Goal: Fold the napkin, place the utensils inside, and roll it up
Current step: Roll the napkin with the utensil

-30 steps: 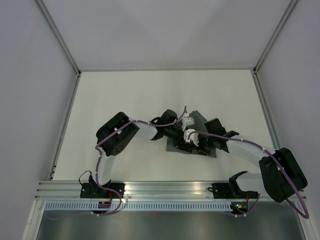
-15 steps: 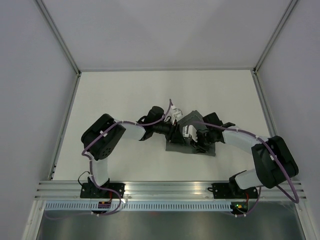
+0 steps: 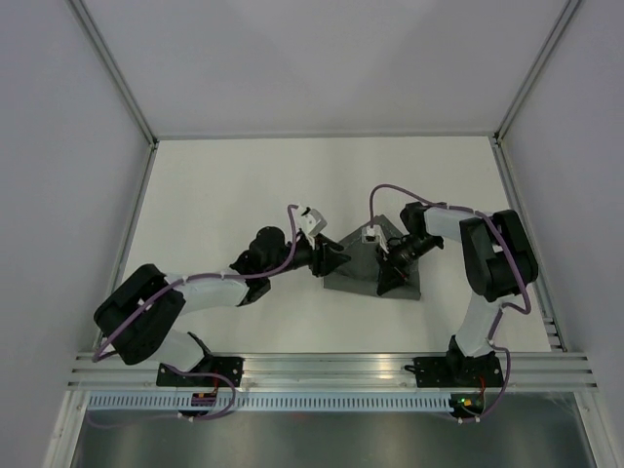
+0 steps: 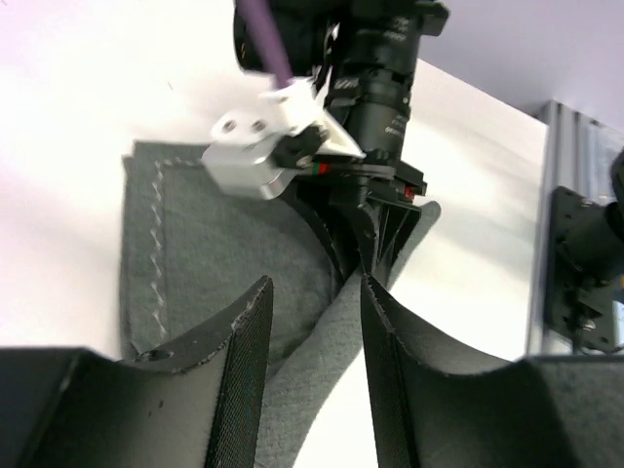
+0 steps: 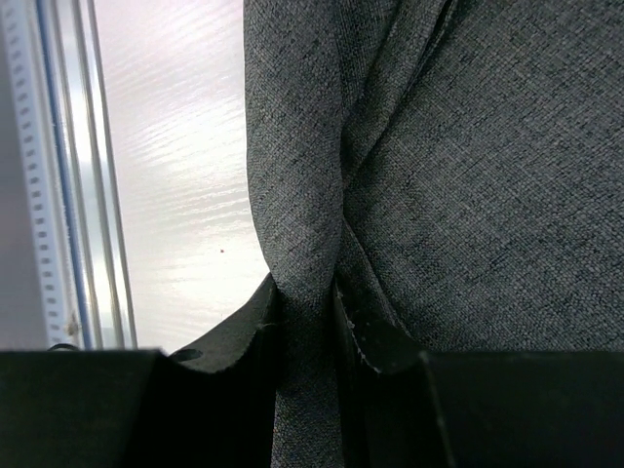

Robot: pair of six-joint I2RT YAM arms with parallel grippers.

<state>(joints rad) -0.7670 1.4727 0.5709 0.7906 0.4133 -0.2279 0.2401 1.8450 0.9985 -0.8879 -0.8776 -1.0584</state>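
Observation:
The dark grey napkin lies bunched and folded in the middle of the white table. My right gripper is at its right part and is shut on a raised fold of the cloth; grey weave fills that view. My left gripper is at the napkin's left edge. Its fingers stand apart, with nothing between them. The pale stitched line shows at the napkin's left edge. No utensil is in view.
An aluminium rail runs along the near table edge and also shows in the right wrist view. White walls and frame posts enclose the table at the back and sides.
My left arm has moved away to the left. My left gripper has drawn back left from over the napkin to its left edge. My right arm's elbow has swung to the back left, its gripper still on the cloth.

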